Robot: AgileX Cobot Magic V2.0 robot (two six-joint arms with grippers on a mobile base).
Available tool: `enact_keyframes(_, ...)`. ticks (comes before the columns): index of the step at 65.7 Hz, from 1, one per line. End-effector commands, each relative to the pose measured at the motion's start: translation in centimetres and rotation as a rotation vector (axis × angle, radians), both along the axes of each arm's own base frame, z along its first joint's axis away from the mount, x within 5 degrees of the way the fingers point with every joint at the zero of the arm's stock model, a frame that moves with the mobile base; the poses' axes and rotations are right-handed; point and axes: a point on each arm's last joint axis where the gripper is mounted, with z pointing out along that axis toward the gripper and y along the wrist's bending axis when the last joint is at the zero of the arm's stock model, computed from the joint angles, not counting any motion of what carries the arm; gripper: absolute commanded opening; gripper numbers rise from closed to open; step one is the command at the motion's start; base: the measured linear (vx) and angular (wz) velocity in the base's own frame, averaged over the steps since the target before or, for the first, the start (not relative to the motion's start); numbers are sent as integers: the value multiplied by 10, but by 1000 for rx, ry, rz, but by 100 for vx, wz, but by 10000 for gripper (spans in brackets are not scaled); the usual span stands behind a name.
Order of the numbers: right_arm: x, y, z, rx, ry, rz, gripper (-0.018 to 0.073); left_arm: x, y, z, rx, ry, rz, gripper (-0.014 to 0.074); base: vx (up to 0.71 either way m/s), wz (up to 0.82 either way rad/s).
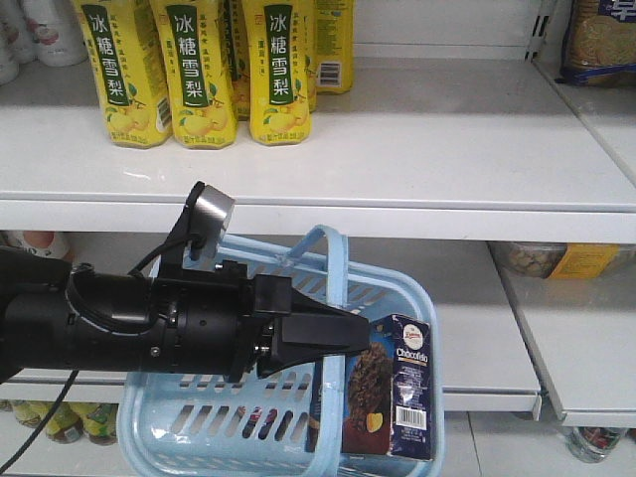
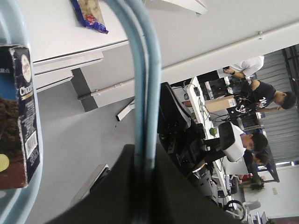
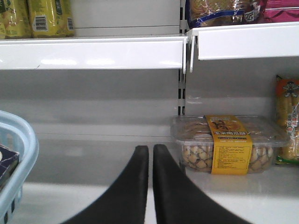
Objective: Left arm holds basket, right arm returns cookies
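The light blue basket (image 1: 199, 417) hangs in front of the lower shelf, with the navy cookies box (image 1: 402, 388) standing upright at its right end. My left gripper (image 1: 343, 333) is shut on the basket's arched handles (image 1: 333, 248). In the left wrist view both handles (image 2: 145, 70) run down between the black jaws of the left gripper (image 2: 145, 151), and the cookies (image 2: 18, 116) sit at the left edge. My right gripper (image 3: 150, 149) is shut with nothing in it, facing the lower shelf. The basket rim (image 3: 21, 140) and a corner of the cookies (image 3: 7, 161) lie to its left.
Yellow drink bottles (image 1: 199, 70) stand on the white upper shelf (image 1: 397, 149). A clear tub of snacks with a yellow label (image 3: 226, 144) sits on the lower shelf just right of my right gripper, beside an orange packet (image 3: 288, 116). People and desks (image 2: 252, 135) lie behind.
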Motion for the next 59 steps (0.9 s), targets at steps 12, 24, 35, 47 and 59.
enact_keyframes(12, 0, 0, 1, -8, -63, -4, -11, -4, -1, 29, -147, -19, -8, -3, 0, 0)
enact_keyframes(24, 0, 0, 1, -8, -63, -4, -11, -4, -1, 29, -147, -19, -8, -3, 0, 0)
enact_keyframes(35, 0, 0, 1, -8, -63, -4, -11, -4, -1, 29, -147, -19, -8, -3, 0, 0)
enact_keyframes(47, -1, 0, 9, -3, -121, -5, -11, -4, -1, 29, -147, -19, -8, -3, 0, 0)
enact_keyframes(59, -5, 0, 52, 37, -154, 0, -11, -4, -1, 29, -147, -19, -8, -3, 0, 0)
